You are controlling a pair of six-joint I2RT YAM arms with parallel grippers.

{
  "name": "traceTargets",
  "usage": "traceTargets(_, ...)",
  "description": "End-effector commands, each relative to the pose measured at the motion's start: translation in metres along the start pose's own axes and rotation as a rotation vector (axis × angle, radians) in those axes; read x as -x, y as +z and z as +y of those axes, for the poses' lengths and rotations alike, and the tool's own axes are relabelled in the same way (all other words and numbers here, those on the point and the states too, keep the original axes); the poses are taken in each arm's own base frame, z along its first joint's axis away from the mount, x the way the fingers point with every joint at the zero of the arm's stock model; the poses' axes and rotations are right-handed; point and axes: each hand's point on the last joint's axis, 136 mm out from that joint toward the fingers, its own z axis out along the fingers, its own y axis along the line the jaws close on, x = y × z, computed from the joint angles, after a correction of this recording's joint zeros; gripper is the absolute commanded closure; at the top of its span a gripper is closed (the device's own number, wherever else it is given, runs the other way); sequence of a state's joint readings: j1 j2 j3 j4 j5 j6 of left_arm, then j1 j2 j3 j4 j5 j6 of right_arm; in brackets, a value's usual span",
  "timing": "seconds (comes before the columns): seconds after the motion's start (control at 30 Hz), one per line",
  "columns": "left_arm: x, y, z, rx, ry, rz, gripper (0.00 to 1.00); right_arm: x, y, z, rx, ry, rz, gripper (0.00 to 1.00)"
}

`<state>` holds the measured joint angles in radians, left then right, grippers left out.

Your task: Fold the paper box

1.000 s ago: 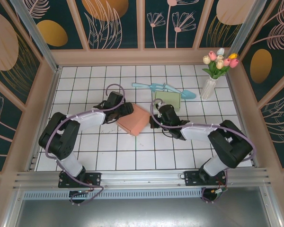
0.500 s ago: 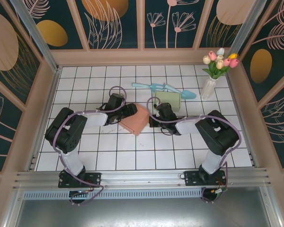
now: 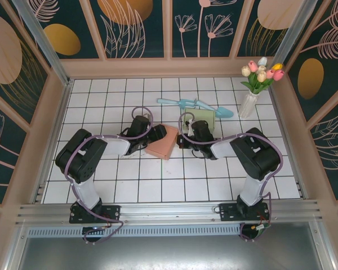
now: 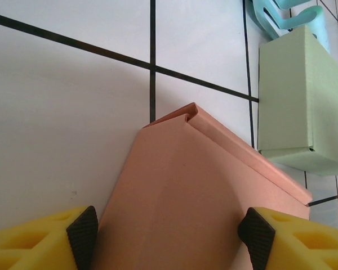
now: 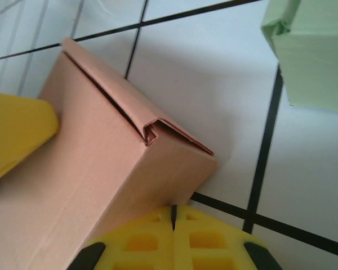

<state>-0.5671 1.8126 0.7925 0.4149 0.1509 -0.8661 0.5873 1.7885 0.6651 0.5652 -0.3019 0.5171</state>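
1. Paper box (image 3: 163,142), salmon-coloured, lies mid-counter on the white tiled counter (image 3: 101,95), between the two hands; a flap seam along one top edge gapes slightly.
2. Left hand (image 4: 168,229) is spread wide around the box, a black pad set against each of its sides.
3. Right hand (image 5: 173,219) has its yellow fingers pressed together, tips touching the box's lower edge near a corner.
4. Pale green box (image 3: 201,118) stands near, a gap between; teal trowel (image 3: 194,104) and vase of tulips (image 3: 249,104) lie farther back.
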Motion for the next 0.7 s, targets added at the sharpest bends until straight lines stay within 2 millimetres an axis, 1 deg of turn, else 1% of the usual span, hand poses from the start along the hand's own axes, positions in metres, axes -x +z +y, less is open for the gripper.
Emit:
traceTargets(0.0, -0.05, 0.005, 0.007, 0.04, -0.051, 0.166, 0.28, 0.012, -0.017, 0.035, 0.189, 0.005, -0.044, 1.0)
traceTargets(0.1, -0.04, 0.002, 0.024, 0.059, -0.106, 0.133, 0.28, 0.011, -0.029, 0.01, 0.071, 0.026, -0.073, 1.0)
traceTargets(0.17, -0.032, -0.002, 0.035, 0.076, -0.136, 0.107, 0.28, 0.009, -0.037, -0.003, 0.001, 0.026, -0.094, 1.0)
traceTargets(0.23, -0.027, -0.005, 0.038, 0.083, -0.143, 0.089, 0.27, 0.01, -0.047, -0.012, -0.061, 0.018, -0.118, 1.0)
traceTargets(0.3, -0.025, -0.009, 0.035, 0.075, -0.136, 0.084, 0.24, 0.008, -0.056, -0.018, -0.1, 0.012, -0.129, 1.0)
traceTargets(0.37, -0.024, -0.012, 0.034, 0.071, -0.131, 0.082, 0.23, 0.005, -0.063, -0.019, -0.121, 0.004, -0.136, 1.0)
traceTargets(0.47, -0.023, -0.021, 0.032, 0.069, -0.118, 0.069, 0.23, -0.009, -0.068, -0.013, -0.136, -0.021, -0.126, 1.0)
traceTargets(0.5, -0.025, -0.025, 0.035, 0.075, -0.115, 0.069, 0.23, -0.016, -0.068, -0.009, -0.13, -0.028, -0.118, 1.0)
traceTargets(0.57, -0.023, -0.035, 0.032, 0.061, -0.109, 0.049, 0.23, -0.03, -0.065, -0.002, -0.118, -0.038, -0.092, 1.0)
traceTargets(0.67, -0.027, -0.045, 0.036, 0.058, -0.113, 0.034, 0.23, -0.054, -0.055, 0.013, -0.104, -0.077, -0.041, 1.0)
